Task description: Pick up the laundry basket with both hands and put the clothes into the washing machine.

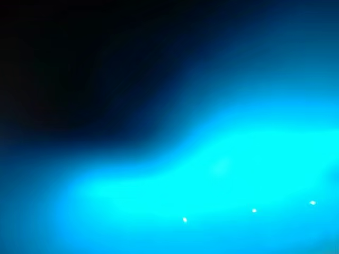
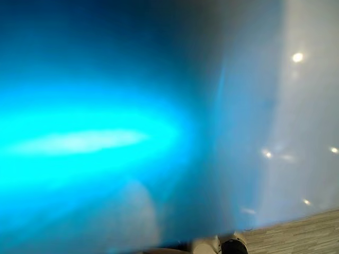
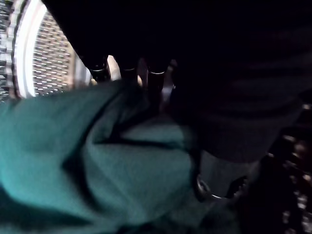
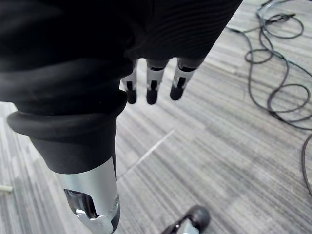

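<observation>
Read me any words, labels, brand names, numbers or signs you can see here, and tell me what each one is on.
None: no word, label, number or sign can be read here.
The green cloth shows no tag or print.
The perforated drum behind it bears no marking.
The grey carpet below the right hand is plain.

Wears a black ribbed cover, bunched in thick rubbery rolls, over the back of the right hand (image 4: 97, 48). Ends in silver fingers (image 4: 151, 78) with black tips and dark slots. Carries a polished silver thumb (image 4: 95, 195) below a smooth black sleeve. Wears the same dark cover on the left hand (image 3: 229, 97).
</observation>
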`<state>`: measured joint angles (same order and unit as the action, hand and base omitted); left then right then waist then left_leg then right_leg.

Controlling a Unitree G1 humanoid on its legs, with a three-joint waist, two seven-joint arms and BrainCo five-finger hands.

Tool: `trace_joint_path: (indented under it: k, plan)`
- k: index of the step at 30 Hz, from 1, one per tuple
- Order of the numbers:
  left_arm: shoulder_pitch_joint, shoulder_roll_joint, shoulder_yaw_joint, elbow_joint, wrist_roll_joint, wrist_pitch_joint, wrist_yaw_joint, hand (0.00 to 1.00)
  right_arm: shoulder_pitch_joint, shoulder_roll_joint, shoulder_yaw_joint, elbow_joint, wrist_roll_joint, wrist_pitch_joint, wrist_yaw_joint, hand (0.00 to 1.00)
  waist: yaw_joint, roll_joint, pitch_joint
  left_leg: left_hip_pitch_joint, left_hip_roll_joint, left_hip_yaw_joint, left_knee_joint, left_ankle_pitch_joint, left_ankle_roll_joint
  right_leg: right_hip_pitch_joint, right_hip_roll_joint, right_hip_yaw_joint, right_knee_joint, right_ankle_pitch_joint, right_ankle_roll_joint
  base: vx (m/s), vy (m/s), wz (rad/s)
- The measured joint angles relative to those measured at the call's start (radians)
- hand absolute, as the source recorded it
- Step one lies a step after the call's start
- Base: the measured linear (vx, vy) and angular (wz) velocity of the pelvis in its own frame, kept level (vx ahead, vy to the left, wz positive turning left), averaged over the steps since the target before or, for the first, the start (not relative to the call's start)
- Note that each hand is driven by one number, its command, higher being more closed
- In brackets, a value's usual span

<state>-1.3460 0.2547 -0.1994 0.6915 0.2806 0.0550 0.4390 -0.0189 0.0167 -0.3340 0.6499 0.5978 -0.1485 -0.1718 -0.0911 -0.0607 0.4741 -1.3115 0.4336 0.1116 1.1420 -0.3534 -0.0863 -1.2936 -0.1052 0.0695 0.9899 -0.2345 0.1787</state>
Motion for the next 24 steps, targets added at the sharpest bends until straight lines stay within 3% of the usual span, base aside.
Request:
trace_joint_path:
  k: [2,5,10,13,16,17,19,20,24]
  plan:
    - [0.099,-0.064,0.143,0.077,-0.047,0.009,-0.003,0.00,0.000,0.001,0.001,0.016,0.000,0.001,0.000,0.00,-0.003,0.000,0.000,0.024,0.000,0.005,-0.009,0.000,0.000,0.020,0.000,0.000,-0.007,0.000,0.000,0.01,0.016,0.00]
    - [0.211,-0.109,0.245,0.146,-0.130,0.029,-0.005,0.00,0.000,0.002,0.005,0.032,-0.001,0.002,0.000,0.00,-0.004,0.000,0.000,0.063,0.001,0.017,-0.028,0.000,0.000,0.049,0.001,0.003,-0.022,0.000,0.000,0.00,0.000,0.00]
    - [0.316,-0.167,0.360,0.157,-0.318,-0.029,-0.006,0.00,-0.012,0.008,0.019,0.053,-0.014,0.023,-0.002,0.00,-0.005,0.000,-0.001,0.146,0.000,0.034,-0.082,0.007,-0.007,0.125,0.004,0.001,-0.074,0.006,-0.006,0.02,0.005,-0.03]
    - [0.382,-0.204,0.414,0.178,-0.652,-0.095,-0.070,0.00,-0.037,0.007,0.015,0.080,-0.019,0.043,-0.006,0.00,-0.003,0.000,-0.004,0.226,-0.009,0.050,-0.155,0.028,-0.013,0.203,-0.001,-0.014,-0.136,0.015,-0.013,0.07,-0.019,0.08]
    - [0.547,-0.254,0.434,0.214,-0.999,-0.108,-0.123,0.00,-0.072,0.011,0.009,0.097,-0.019,0.063,-0.030,0.00,-0.002,-0.002,-0.006,0.358,-0.024,0.080,-0.256,0.050,-0.029,0.315,-0.012,-0.027,-0.209,0.030,-0.019,0.13,-0.052,0.09]
    - [0.658,-0.287,0.431,0.216,-1.057,-0.103,-0.144,0.00,-0.075,0.012,0.009,0.098,-0.018,0.073,-0.033,0.00,-0.002,-0.001,-0.006,0.443,-0.040,0.101,-0.314,0.062,-0.032,0.388,-0.025,-0.032,-0.246,0.031,-0.020,0.20,-0.056,0.09]
    - [0.763,-0.306,0.427,0.216,-1.054,-0.101,-0.157,0.00,-0.073,0.018,0.009,0.115,-0.018,0.083,-0.035,0.00,-0.001,-0.001,-0.025,0.521,-0.055,0.111,-0.370,0.074,-0.038,0.460,-0.037,-0.045,-0.283,0.031,-0.021,0.17,-0.040,0.19]
    - [0.842,-0.316,0.415,0.216,-1.043,-0.101,-0.161,0.00,-0.062,0.016,0.007,0.132,-0.018,0.088,-0.037,0.00,0.000,0.001,-0.070,0.567,-0.070,0.118,-0.411,0.084,-0.042,0.502,-0.047,-0.053,-0.315,0.032,-0.022,0.18,-0.033,0.20]
    - [1.032,-0.302,0.362,0.168,-0.911,-0.111,-0.227,0.00,0.003,0.020,0.008,0.154,-0.034,0.091,-0.013,0.00,0.026,0.013,-0.139,0.788,-0.106,0.134,-0.553,0.120,-0.049,0.728,-0.076,-0.102,-0.426,0.039,-0.028,0.24,-0.025,0.25]
